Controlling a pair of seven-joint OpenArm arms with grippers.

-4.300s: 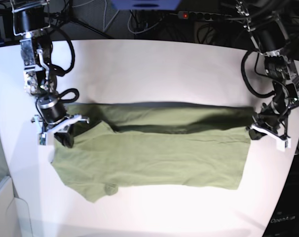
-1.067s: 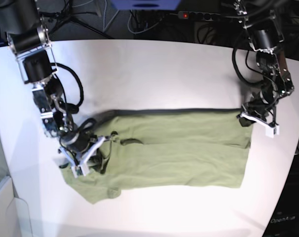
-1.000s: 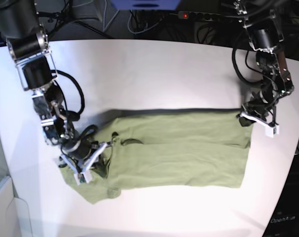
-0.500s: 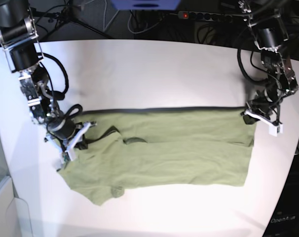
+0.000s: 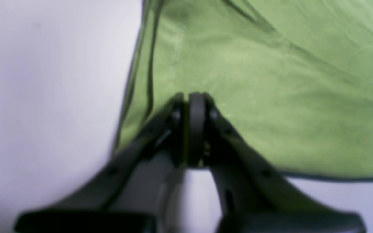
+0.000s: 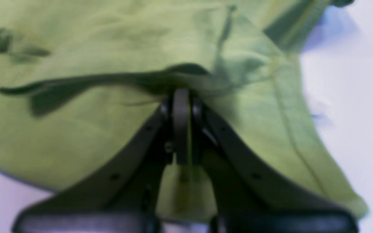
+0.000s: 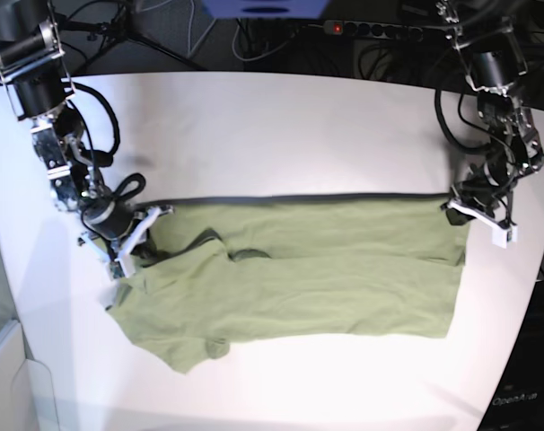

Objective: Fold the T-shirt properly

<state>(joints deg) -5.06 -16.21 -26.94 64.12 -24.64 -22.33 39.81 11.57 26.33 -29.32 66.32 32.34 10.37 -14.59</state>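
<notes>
The white table (image 7: pixel 281 117) carries the T-shirt (image 7: pixel 299 278), which lies across its middle with the long axis running side to side between the two arms, nearer the front edge than the back. Its upper fold line is stretched nearly straight, and a loose sleeve trails toward the table's front left corner in the base view.

The left gripper (image 7: pixel 481 218) sits at the shirt's end toward the table's right edge, fingers pressed together on a pinch of the green cloth. The right gripper (image 7: pixel 121 241) sits at the opposite end, near the sleeve and collar bunching, likewise clamped on fabric.

Each arm thus holds its own end, with the body of the shirt lying inward from the fingertips. Any coming fold probably turns on carrying this taut edge across the shirt's short axis.
</notes>
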